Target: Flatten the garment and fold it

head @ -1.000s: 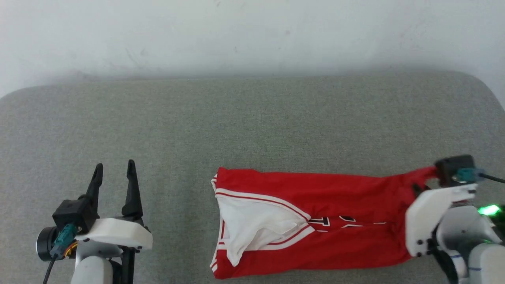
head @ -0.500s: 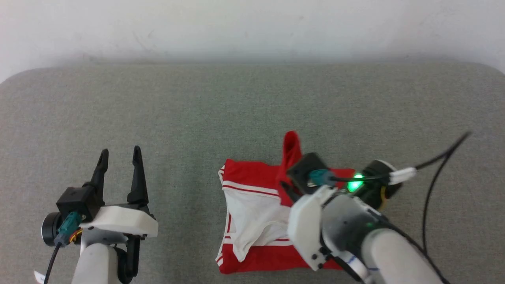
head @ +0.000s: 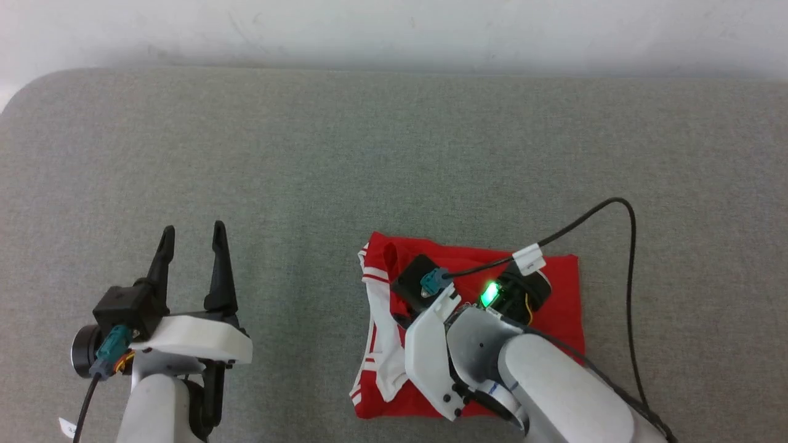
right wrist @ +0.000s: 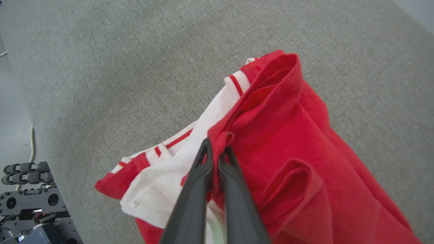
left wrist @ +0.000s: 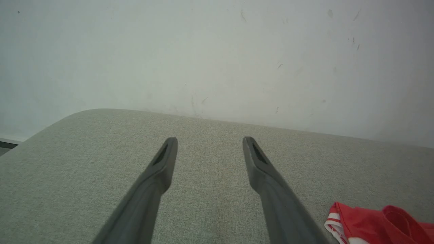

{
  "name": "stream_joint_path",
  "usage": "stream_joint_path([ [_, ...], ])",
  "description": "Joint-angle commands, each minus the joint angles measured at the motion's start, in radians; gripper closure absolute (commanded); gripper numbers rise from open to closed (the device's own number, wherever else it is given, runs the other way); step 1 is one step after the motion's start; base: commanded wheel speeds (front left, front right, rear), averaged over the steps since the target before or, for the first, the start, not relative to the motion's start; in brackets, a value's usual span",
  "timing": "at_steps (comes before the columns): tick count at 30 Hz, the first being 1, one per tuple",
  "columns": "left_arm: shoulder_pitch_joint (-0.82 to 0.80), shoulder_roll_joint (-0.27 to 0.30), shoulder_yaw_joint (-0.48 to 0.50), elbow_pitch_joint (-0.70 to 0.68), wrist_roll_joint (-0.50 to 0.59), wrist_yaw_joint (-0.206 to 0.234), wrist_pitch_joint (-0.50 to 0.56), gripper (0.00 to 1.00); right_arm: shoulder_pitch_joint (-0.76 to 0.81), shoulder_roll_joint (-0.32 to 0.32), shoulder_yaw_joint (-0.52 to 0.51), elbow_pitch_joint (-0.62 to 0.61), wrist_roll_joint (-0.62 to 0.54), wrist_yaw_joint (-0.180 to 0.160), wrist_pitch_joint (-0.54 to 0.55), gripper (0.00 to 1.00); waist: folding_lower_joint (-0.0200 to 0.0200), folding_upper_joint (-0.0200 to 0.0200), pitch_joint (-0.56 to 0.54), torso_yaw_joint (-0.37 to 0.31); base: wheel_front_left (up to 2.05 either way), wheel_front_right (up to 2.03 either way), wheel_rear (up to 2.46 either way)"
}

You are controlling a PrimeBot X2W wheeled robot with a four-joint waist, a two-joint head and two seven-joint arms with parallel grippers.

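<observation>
The red jersey lies folded in half on the grey cushion, with a white red-striped sleeve showing along its left side. Its number is hidden. My right gripper is shut on a red edge of the garment, holding it over the folded left part near the sleeve. In the head view that gripper's fingers are hidden under its wrist camera. Well to the left, my left gripper stands open above bare cushion; a corner of the jersey shows at its wrist view's lower right.
The grey cushion ends at a pale wall at the back, with rounded corners. A black cable loops from my right wrist over the cushion. The robot's base shows beyond the cushion's edge.
My right gripper has carried the jersey's right end leftward over the rest, folding the long spread garment in half. The head camera tilted down. The left arm has hardly moved.
</observation>
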Motion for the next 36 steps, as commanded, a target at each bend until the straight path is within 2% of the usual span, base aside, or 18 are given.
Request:
stream_joint_path([
  [1,-0.023,-0.003,0.002,-0.001,0.013,-0.008,-0.005,0.00,-0.016,0.003,0.004,0.005,0.009,-0.002,-0.009,1.00,-0.0001,0.0000,0.002,0.002,0.00,0.00,0.00],
  [2,-0.024,-0.003,0.003,-0.001,0.013,-0.008,-0.005,0.00,-0.026,0.003,0.011,0.022,0.028,-0.002,-0.024,0.96,-0.0001,0.0000,0.004,0.001,0.00,0.00,0.00],
  [3,-0.024,-0.004,0.004,-0.001,0.014,-0.008,-0.005,0.00,-0.033,0.003,0.017,0.037,0.050,-0.002,-0.042,0.56,-0.0001,0.0000,0.004,0.001,0.00,0.00,0.00],
  [4,-0.024,-0.005,0.005,0.000,0.014,-0.009,-0.005,0.00,-0.041,0.003,0.024,0.052,0.068,-0.002,-0.054,0.00,-0.0001,0.0000,0.004,0.000,0.00,0.00,0.00],
  [9,-0.020,-0.008,0.004,0.008,0.019,-0.010,-0.005,0.00,-0.064,0.003,0.053,0.050,0.190,-0.002,-0.134,0.00,-0.0001,0.0000,-0.014,-0.009,0.00,0.00,0.00],
  [13,-0.010,-0.009,0.008,0.016,0.022,-0.012,-0.005,0.00,-0.070,0.003,0.023,-0.038,0.261,-0.002,-0.297,0.00,-0.0001,0.0000,-0.040,-0.018,0.00,0.00,0.00],
  [18,0.011,-0.003,0.026,0.009,0.025,-0.013,-0.005,0.00,-0.010,0.003,-0.133,-0.147,0.206,-0.002,-0.504,0.00,-0.0001,0.0000,-0.065,-0.048,0.00,0.00,0.00],
  [23,0.028,-0.004,0.039,-0.004,0.025,-0.012,-0.005,0.00,0.135,0.003,-0.369,-0.261,0.096,-0.002,-0.618,0.00,-0.0001,0.0000,-0.082,-0.072,0.00,0.00,0.00],
  [29,0.035,-0.005,0.050,-0.014,0.028,-0.013,-0.005,0.00,0.297,0.003,-0.592,-0.303,0.103,-0.002,-0.664,0.00,-0.0001,0.0000,-0.086,-0.093,0.00,0.00,0.00],
  [34,0.034,-0.005,0.048,-0.021,0.032,-0.018,-0.005,0.00,0.366,0.003,-0.658,-0.229,0.169,-0.002,-0.627,0.00,-0.0001,0.0000,-0.085,-0.097,0.00,0.00,0.00],
  [36,0.031,-0.006,0.046,-0.023,0.033,-0.019,-0.005,0.00,0.382,0.003,-0.656,-0.177,0.236,-0.002,-0.584,0.00,-0.0001,0.0000,-0.084,-0.097,0.00,0.00,0.00],
])
